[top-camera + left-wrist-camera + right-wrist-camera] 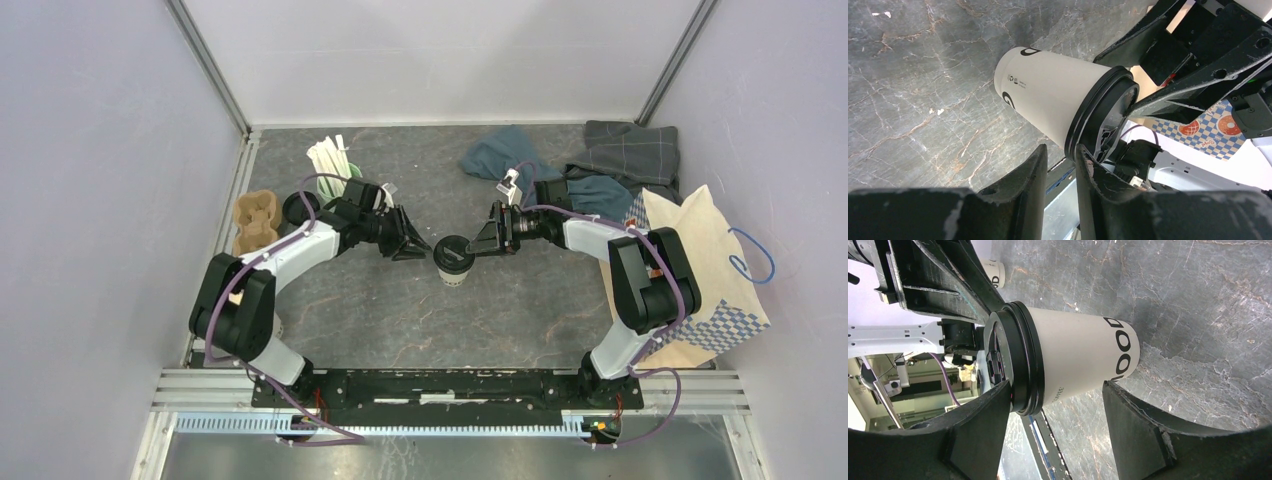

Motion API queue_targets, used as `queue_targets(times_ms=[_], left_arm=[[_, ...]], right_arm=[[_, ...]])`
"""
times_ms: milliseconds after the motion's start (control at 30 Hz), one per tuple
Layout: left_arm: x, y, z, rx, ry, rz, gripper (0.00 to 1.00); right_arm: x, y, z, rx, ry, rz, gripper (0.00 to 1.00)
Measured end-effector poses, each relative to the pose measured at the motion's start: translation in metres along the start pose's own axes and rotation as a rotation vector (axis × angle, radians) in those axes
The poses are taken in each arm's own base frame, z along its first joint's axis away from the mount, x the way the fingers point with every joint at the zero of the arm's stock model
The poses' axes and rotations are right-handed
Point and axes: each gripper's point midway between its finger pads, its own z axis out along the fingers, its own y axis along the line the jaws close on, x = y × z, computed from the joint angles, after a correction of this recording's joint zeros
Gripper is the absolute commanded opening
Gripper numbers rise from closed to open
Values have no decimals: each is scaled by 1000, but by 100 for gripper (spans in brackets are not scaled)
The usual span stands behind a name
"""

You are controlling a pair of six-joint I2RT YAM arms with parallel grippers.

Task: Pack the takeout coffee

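Note:
The takeout coffee (455, 262), a white paper cup with a black lid, stands upright at the middle of the table. It also shows in the left wrist view (1048, 95) and the right wrist view (1078, 355). My left gripper (418, 250) is just left of the lid; its jaws (1061, 147) stand a narrow gap apart with nothing between them, and one fingertip (1083, 155) is at the lid's rim. My right gripper (480, 243) is on the cup's right, turned on its side and wide open (1056, 385). One finger (993, 405) is at the lid's top, the other down by the cup's base.
A paper bag (700, 270) with blue handles and a checked base lies at the right by the right arm. A cardboard cup carrier (255, 220) and a green mug of white sticks (335, 160) are at the back left. Cloths (600, 160) lie at the back right. Another white paper cup (993, 273) stands behind.

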Motion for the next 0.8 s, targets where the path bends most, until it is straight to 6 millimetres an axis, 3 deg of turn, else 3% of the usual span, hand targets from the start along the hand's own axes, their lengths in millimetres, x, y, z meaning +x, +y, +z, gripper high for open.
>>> queue_targets(times_ms=[533, 800], left_arm=[[9, 3, 9, -5, 41, -2, 44], [9, 2, 8, -14, 29, 3, 44]], right_arm=[[0, 1, 0, -3, -1, 0, 70], [0, 1, 0, -4, 0, 0, 70]])
